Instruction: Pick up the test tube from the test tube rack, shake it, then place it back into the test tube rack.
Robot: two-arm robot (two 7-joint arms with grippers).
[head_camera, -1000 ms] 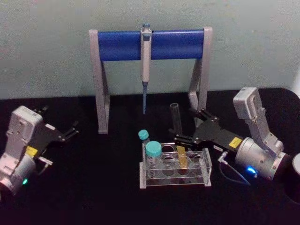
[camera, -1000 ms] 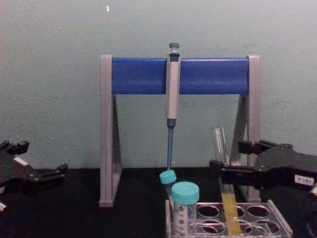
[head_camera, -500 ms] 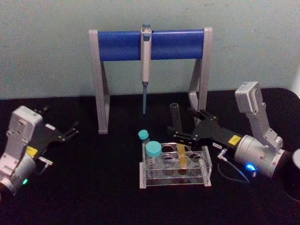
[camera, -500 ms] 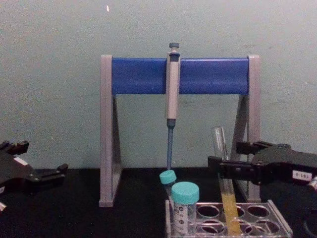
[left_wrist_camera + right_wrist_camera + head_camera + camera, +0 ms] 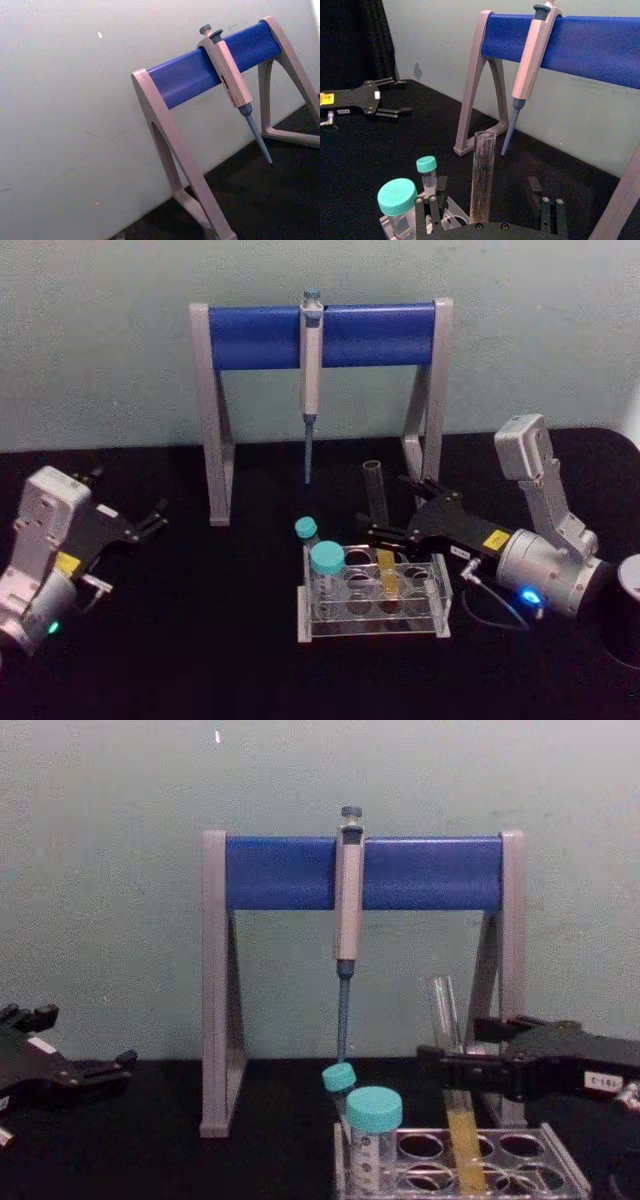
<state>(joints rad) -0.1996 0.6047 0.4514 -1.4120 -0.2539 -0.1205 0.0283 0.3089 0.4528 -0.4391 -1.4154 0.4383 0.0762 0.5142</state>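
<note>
**Test tube and rack.** The test tube (image 5: pixel 377 492) is seated in the test tube rack (image 5: pixel 372 628), in a hole right of the rack's middle. It is slightly tilted, with its open top leaning left. Yellow liquid fills its lower part. The rack stands on the black table (image 5: pixel 200 650), near of the pipette stand (image 5: pixel 260 337).

**Right gripper.** The right gripper (image 5: pixel 383 506) is positioned at the tube, above the rack's top plate. Its jaws are parted, with one finger on the near side of the tube and the other on the far side. In the right wrist view a clear gap is seen between the glass and each finger. The tube is not clamped.

**Left gripper.** The left gripper (image 5: pixel 152 519) is parked at the far left of the table, well apart from the rack, with its fingers spread and nothing between them.

**Other items.** A large teal-capped tube (image 5: pixel 327 560) and a small teal-capped tube (image 5: pixel 306 529) are seen at the rack's left end. A pipette (image 5: pixel 311 360) hangs from the stand's blue bar.

**Labels.**
- A yellow sticker (image 5: pixel 498 539) is fixed to the right gripper's body.
- A white label (image 5: pixel 603 1082) is seen on that gripper in the chest view.
- Another yellow sticker (image 5: pixel 67 563) is noted on the left arm's wrist.
- No writing on any of them can be read, and no brand can be made out.
</note>
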